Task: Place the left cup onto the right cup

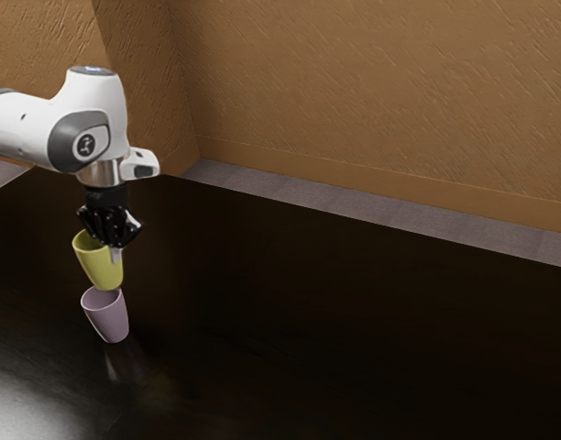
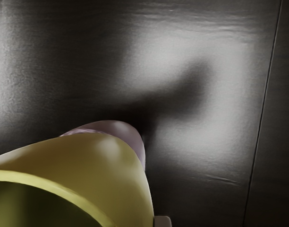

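Nearest, along the exterior view's lower edge, glossy black table (image 1: 354, 367) with faint pale reflections. Next back, toward the exterior view's left, lilac cup (image 1: 106, 313) standing mouth-up on that table, a dim reflection beneath it. Directly above, yellow-green cup (image 1: 93, 261) lifted clear of the table, mouth up and tilted, its base right at the lilac rim; touching or just apart, impossible to tell. Pinched at the rim on the side toward the exterior view's right by the black gripper (image 1: 116, 249), fingers clamped on the cup wall. Above that, white and grey arm (image 1: 70, 128) coming in from the exterior view's left, its hand pointing straight down. Seen from the wrist: yellow-green cup large and blurred just under the hand, lilac cup peeking out from beyond its far side, a dark shadow on the table past both. Farther off, grey floor strip (image 1: 400, 215) behind the table's far edge, then orange-brown wall (image 1: 372, 82) rising behind it.
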`<act>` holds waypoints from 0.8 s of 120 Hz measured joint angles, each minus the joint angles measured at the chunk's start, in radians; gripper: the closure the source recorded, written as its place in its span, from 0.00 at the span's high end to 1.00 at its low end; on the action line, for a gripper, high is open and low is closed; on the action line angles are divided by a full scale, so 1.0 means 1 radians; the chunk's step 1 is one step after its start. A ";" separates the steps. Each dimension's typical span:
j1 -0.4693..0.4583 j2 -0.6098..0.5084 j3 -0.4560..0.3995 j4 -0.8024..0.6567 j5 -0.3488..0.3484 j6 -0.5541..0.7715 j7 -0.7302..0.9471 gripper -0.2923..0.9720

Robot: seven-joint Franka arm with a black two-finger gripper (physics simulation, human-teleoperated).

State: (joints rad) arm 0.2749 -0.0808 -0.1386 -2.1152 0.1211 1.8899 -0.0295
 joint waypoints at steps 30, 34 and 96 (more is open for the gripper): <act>0.032 -0.002 -0.017 -0.015 0.000 0.002 -0.018 0.15; 0.034 -0.002 -0.018 -0.017 0.000 0.002 -0.020 0.15; 0.043 0.004 -0.016 -0.035 0.000 0.004 -0.038 0.15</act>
State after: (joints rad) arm 0.3183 -0.0768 -0.1549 -2.1502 0.1211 1.8936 -0.0678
